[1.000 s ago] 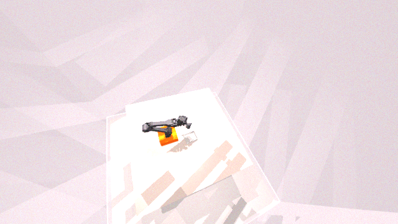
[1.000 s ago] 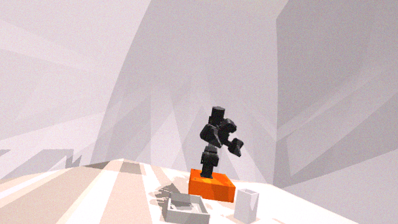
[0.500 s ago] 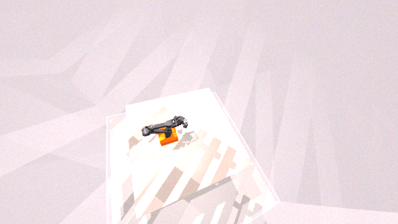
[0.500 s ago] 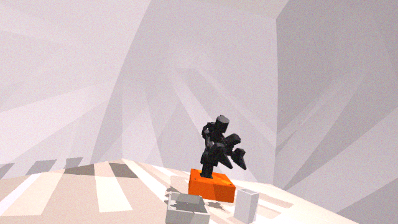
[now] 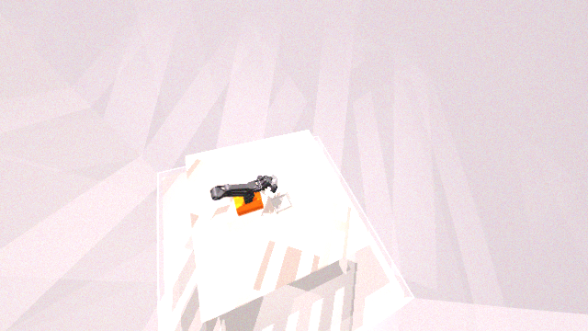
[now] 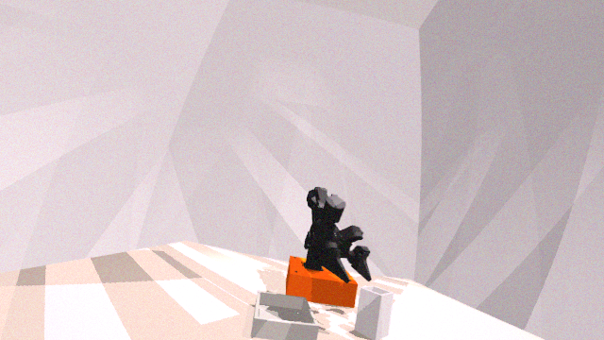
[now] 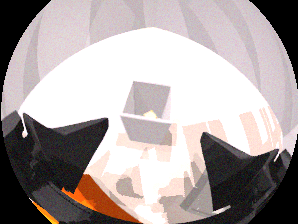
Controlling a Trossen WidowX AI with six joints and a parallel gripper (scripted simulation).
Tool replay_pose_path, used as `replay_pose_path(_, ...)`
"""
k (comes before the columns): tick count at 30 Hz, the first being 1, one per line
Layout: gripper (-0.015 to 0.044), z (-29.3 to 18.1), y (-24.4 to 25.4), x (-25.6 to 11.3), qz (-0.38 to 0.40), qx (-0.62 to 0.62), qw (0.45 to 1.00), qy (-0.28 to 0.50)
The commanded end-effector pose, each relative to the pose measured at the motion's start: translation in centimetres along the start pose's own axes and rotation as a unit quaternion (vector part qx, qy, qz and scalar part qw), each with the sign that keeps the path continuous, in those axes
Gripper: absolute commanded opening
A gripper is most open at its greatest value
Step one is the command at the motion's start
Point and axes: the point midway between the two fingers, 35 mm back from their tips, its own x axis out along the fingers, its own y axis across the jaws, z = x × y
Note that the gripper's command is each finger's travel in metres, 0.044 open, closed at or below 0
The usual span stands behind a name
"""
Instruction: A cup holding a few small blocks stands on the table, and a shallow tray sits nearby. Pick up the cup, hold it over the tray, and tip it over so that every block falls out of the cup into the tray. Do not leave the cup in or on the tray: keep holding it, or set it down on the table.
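Observation:
The white cup (image 6: pixel 372 314) (image 7: pixel 145 131) stands upright on the table. In the wrist view its open top faces the camera, and a pale yellowish block (image 7: pixel 150 115) shows inside; whether more blocks lie there I cannot tell. My gripper (image 6: pixel 359 280) (image 7: pixel 156 129) is open and empty. It is tilted down, with its fingertips above and behind the cup in the exterior view; in the wrist view the cup shows between and beyond the fingers. The shallow tray (image 6: pixel 283 330) (image 5: pixel 289 200) stands beside the cup, to its left in the exterior view. I see no blocks in it.
The orange base (image 5: pixel 250 209) (image 6: pixel 330 292) of the arm stands behind the tray and cup in the exterior view. The white table (image 5: pixel 239 257) carries striped patches of light and shadow. Its edge shows on the right in the exterior view.

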Motion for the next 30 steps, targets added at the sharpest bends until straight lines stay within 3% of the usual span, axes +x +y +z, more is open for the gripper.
replay_pose_path(1, 0.0440, -1.2, 0.3, 0.5, 0.005, 0.007, 1.000, 0.007)
replay_pose_path(30, 0.0440, -0.2, 0.0, 4.3, 0.005, 0.007, 1.000, 0.006)
